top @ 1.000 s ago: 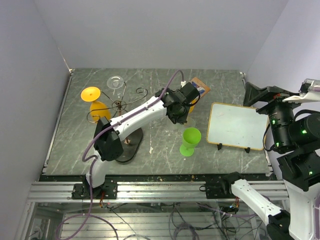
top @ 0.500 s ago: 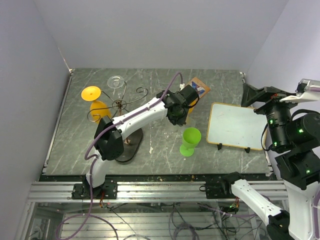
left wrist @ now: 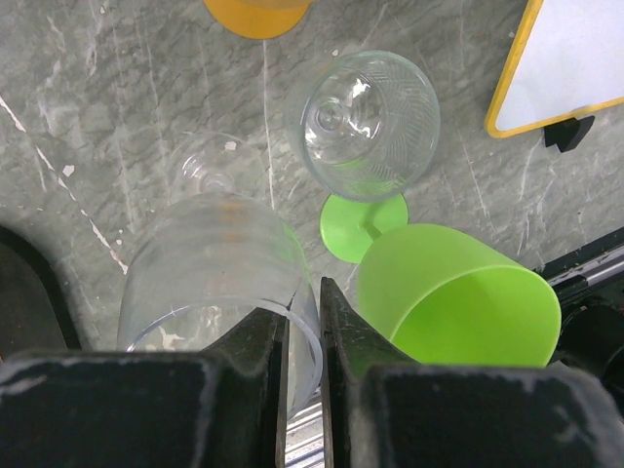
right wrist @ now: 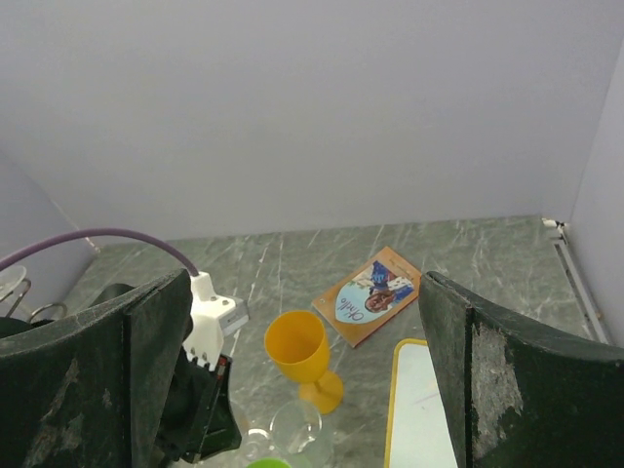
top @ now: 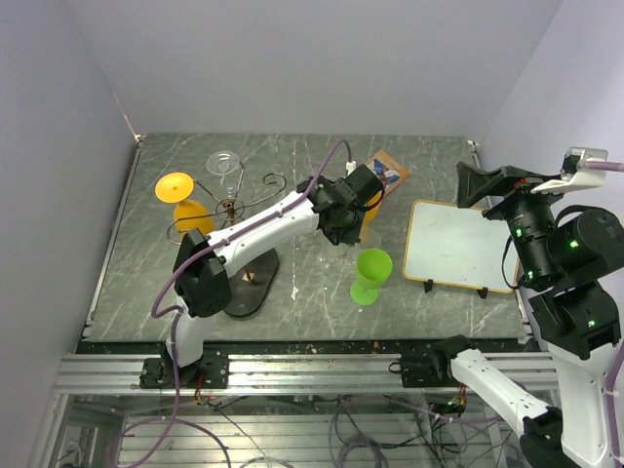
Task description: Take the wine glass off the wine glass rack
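Grey marble worktop (top: 312, 156): left end effector (left wrist: 302, 317) pinches the rim of a clear wine glass (left wrist: 214, 283), apart from the wine glass rack (top: 232, 205); right end effector (right wrist: 307, 361) gapes wide.

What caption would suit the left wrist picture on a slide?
Left gripper pinching a clear wine glass by its rim, next to a green goblet and a second clear glass.
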Available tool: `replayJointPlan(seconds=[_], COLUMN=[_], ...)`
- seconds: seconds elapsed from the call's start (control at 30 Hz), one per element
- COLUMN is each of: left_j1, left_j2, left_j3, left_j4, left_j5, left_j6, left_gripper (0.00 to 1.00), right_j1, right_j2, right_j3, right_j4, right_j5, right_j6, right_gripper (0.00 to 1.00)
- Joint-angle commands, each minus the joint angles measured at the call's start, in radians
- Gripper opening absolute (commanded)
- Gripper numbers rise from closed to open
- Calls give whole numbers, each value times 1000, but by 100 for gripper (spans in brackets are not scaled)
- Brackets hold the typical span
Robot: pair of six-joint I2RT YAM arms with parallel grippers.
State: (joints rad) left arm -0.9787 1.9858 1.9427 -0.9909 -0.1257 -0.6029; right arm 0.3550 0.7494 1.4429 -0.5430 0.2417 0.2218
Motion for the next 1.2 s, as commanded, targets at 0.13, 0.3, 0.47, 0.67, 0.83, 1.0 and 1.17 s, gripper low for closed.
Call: replayJointPlan(seconds=[0.13, 0.3, 0.47, 0.67, 0.83, 1.0, 1.17], left_j1=[-14, -14, -14, -14, -17, -21, -26], left_j2=[-58, -58, -56, -58, -85, -145, -200], left_j3=[-8, -48, -67, -50, -40, -39, 1], left_j4=[35, 51, 52, 36, 21, 38, 26], left_j5=[-16, -12, -12, -18, -16, 9, 25], left_j6=[-8, -9, -12, -12, -15, -29, -35], left_gripper=[13, 14, 19, 31, 57, 66, 67], right_j1=[6, 6, 6, 6, 6, 6, 6], right_j2=[1, -6, -11, -13, -15, -15, -6], right_j3=[-18, -25, -29, -24, -24, -24, -29], right_j4=[17, 14, 9, 8, 6, 7, 7], right_j5=[-27, -26, -21, -15, -14, -19, -34], right_j6=[21, 26, 28, 27, 27, 31, 40], right_gripper=[100, 100, 100, 100, 100, 100, 100])
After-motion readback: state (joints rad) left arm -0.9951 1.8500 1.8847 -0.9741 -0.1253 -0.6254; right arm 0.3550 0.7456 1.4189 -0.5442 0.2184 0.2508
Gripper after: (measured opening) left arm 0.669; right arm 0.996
